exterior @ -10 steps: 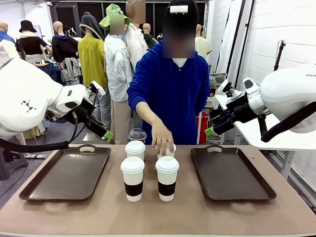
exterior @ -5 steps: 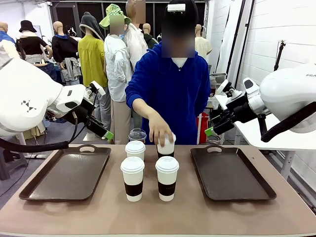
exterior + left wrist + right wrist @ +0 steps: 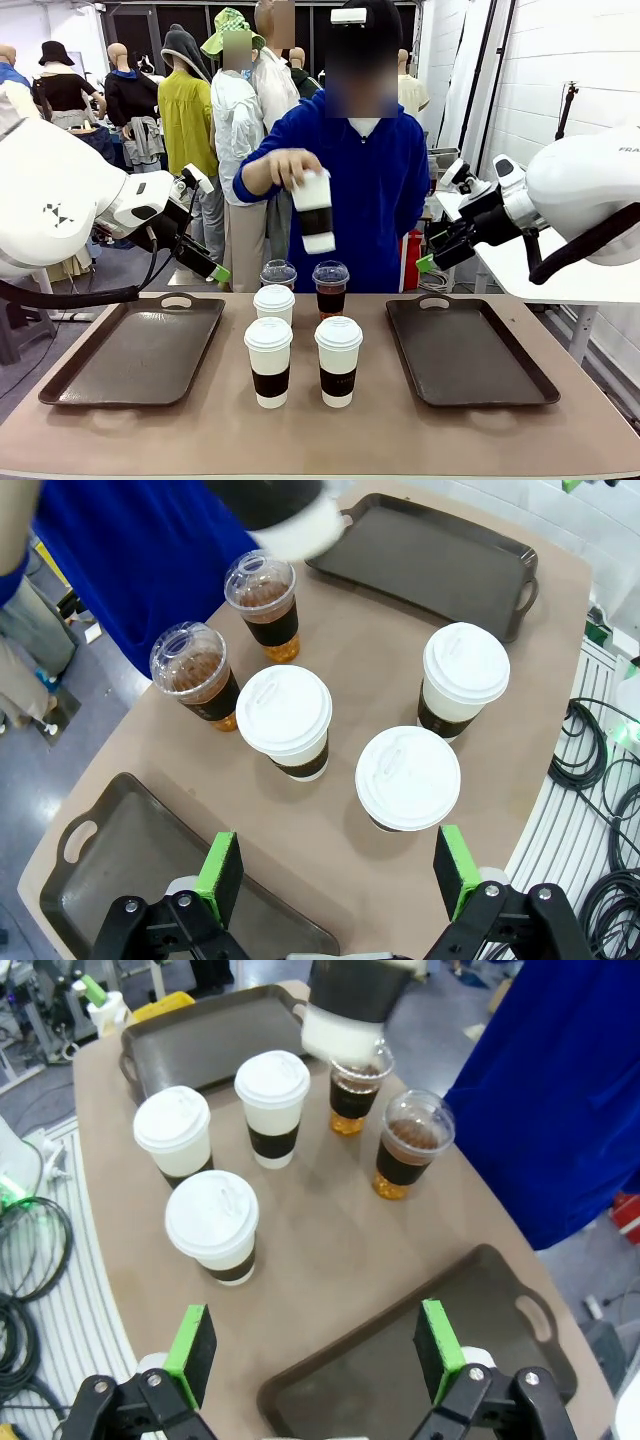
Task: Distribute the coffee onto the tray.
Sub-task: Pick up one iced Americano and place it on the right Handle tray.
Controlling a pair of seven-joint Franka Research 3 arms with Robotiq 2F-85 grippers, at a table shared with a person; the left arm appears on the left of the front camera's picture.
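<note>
On the table (image 3: 320,440) we are seeing two paper cups (image 3: 268,362) (image 3: 338,360) standing in front, a third cup (image 3: 274,303) and two dome-lidded cups (image 3: 279,273) (image 3: 331,288) behind; the left tray (image 3: 130,350) and right tray (image 3: 470,350) are flanking them; a hand (image 3: 285,168) is holding a fourth cup (image 3: 313,210) above.

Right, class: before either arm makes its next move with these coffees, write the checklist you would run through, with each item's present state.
1. Left gripper open and empty: ok.
2. Right gripper open and empty: ok.
3. Left tray and right tray bare, ready for cups: ok.
4. Three white lidded cups and two clear dome-lidded cups upright on the table, lids on: ok.
5. Space above the cups free of the person: not ok; the person's hand holds a fourth white cup in the air.
6. Where that cup is headed: cannot tell.
</note>
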